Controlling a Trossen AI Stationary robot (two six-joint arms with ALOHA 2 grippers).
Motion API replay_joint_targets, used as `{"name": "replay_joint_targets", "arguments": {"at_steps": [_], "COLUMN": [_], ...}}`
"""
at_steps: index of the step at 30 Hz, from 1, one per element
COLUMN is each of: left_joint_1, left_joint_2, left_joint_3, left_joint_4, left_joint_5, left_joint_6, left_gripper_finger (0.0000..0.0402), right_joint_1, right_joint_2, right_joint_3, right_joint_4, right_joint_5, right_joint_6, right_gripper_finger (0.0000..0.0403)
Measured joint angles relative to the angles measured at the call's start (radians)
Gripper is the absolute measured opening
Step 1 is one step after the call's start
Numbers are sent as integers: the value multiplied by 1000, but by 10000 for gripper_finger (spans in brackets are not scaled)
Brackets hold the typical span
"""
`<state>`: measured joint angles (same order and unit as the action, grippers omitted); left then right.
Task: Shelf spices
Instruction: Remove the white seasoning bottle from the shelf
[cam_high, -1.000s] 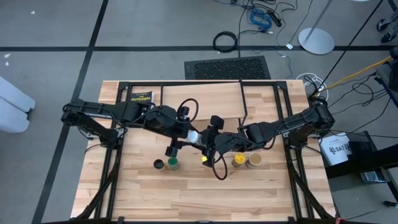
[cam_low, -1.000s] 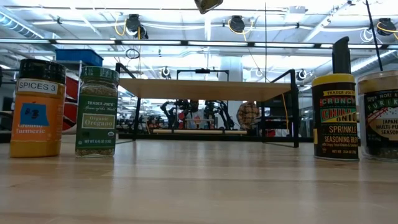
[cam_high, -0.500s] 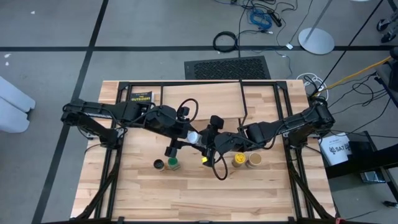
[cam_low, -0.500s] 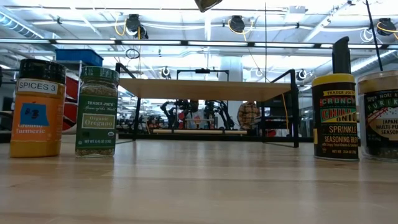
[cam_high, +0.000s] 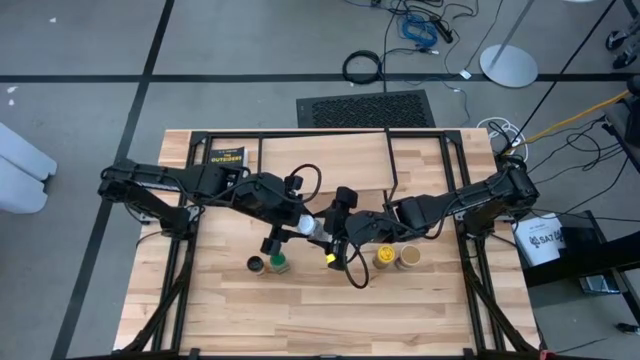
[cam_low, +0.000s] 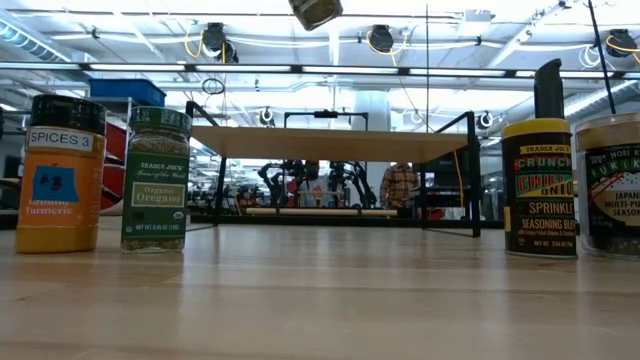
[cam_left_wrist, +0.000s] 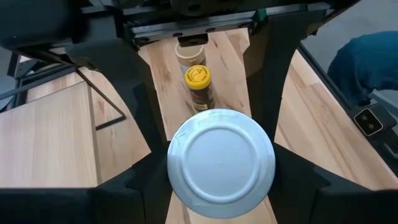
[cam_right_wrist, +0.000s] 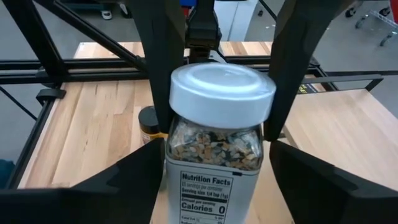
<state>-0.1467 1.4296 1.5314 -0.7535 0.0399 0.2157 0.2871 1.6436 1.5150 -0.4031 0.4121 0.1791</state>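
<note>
Moved since a second ago: the white-lidded jar (cam_right_wrist: 214, 124), lower and further toward 9 o'clock along the top edge of the low view, more of it showing. Everything else on the table as before.

Held in the air above the middle of the table (cam_high: 300, 310), tilted, label with nutrition facts facing the right wrist camera. Clamped at the lid by the left gripper (cam_left_wrist: 221, 152), a finger pressed against each side of the white disc. Flanked lower down by the right gripper (cam_right_wrist: 214, 180), jaws wide, a sliver of bare wood visible between one finger and the glass. Left arm reaching in from 9 o'clock, right arm from 3 o'clock, meeting at the jar.

On the tabletop at about 7 o'clock of the held jar: dark-lidded orange jar (cam_high: 256, 264) and green-lidded jar (cam_high: 278, 262), side by side, upright. At about 4 o'clock: yellow-lidded jar (cam_high: 384, 257) and tan-lidded jar (cam_high: 408, 257), just beside each other, upright.

Toward 12 o'clock, behind all four standing jars: the shelf (cam_low: 330, 143), plank top bare in the low view, on thin black legs. At the table's 11 o'clock corner: a flat black packet (cam_high: 227, 156) with yellow lettering.
</note>
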Motion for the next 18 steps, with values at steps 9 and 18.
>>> {"name": "replay_joint_targets", "arguments": {"at_steps": [9,18], "left_joint_1": [0,0], "left_joint_2": [0,0], "left_joint_3": [0,0], "left_joint_4": [1,2], "left_joint_5": [-1,-16], "left_joint_6": [0,-5], "left_gripper_finger": [213,212], "right_joint_1": [-3,-6], "right_joint_2": [0,0], "right_joint_3": [0,0], "right_joint_4": [17,26], "right_joint_5": [-2,-28], "right_joint_6": [8,19], "right_gripper_finger": [251,201]}}
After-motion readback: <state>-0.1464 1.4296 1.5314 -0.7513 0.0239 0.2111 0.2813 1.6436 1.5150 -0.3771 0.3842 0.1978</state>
